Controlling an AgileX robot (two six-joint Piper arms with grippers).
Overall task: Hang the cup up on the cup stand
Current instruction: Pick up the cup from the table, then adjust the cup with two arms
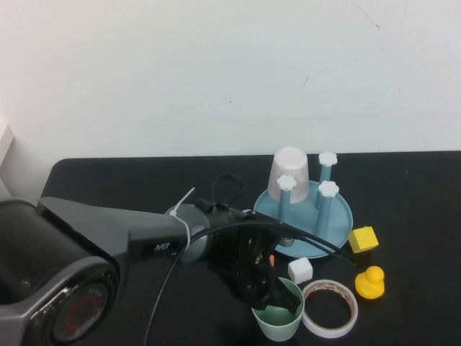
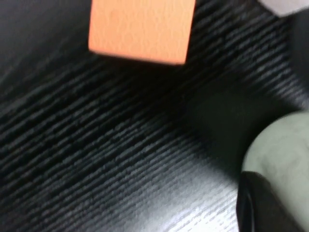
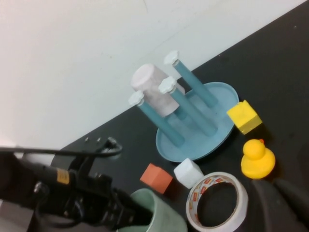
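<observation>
Left gripper (image 1: 277,294) is clamping the pale mint-green plastic tumbler's (image 1: 279,321) rim; right gripper (image 3: 282,205), closed, is hanging near the tape roll (image 3: 217,203).

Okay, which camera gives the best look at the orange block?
The right wrist view: the orange block shows whole, lying on the table between the green cup and the white cube. The left wrist view shows one face of it; the high view shows only a sliver behind the left gripper.
</observation>
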